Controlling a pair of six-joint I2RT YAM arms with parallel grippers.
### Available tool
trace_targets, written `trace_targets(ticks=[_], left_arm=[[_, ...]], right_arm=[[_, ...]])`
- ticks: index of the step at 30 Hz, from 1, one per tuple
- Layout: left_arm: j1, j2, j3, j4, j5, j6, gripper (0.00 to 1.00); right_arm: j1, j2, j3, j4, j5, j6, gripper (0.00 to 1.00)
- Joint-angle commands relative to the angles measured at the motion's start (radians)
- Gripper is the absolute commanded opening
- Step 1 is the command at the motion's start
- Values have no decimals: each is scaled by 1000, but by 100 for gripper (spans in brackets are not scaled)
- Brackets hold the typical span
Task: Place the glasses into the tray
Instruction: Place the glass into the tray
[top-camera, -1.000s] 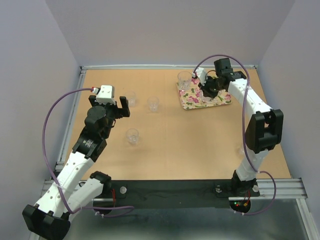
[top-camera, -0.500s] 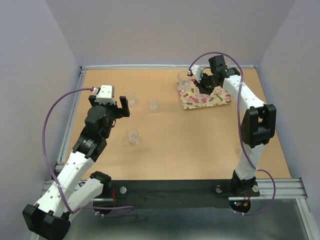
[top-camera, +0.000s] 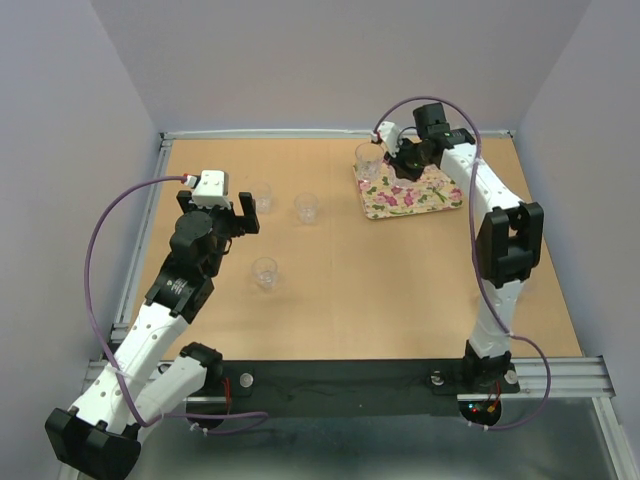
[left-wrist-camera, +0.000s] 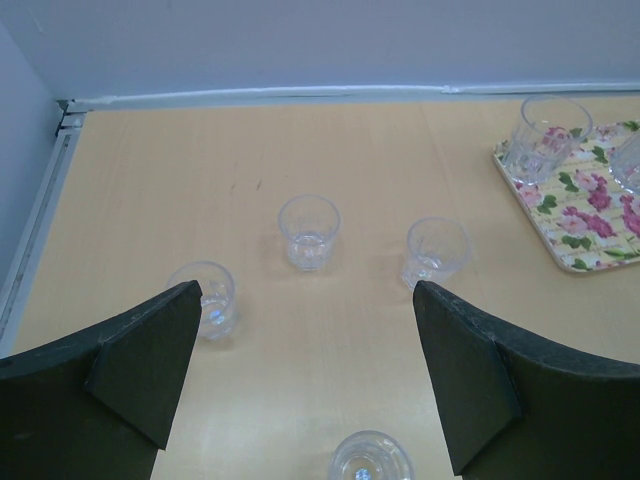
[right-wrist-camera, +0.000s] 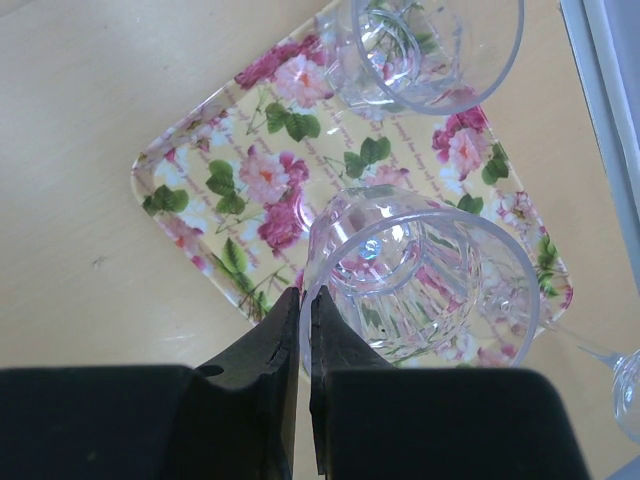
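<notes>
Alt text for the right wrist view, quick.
The right tool pinches a glass by its rim over the floral tray. A second glass stands on the tray at top; a stemmed glass peeks in at the right edge.

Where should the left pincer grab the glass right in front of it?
The glass stands upright with its round mouth open upward. I'd bring the open left pincer straight down from above and pinch the rim, one finger inside and one outside.

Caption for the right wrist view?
Right gripper pinches a glass by its rim, floral tray beneath, second glass on it.
</notes>
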Motion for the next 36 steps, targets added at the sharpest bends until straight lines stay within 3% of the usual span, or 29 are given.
trace_targets(ticks=[1,17,36], left_arm=[[5,-1,-11,45,-15,17,99],[5,11,-11,44,-24,17,99],[7,30,-9,39,-33,17,99]], right_arm=[[10,26,93,19,18,19,1],[18,236,326,21,131,87,1],[18,348,408,56,139,102,8]])
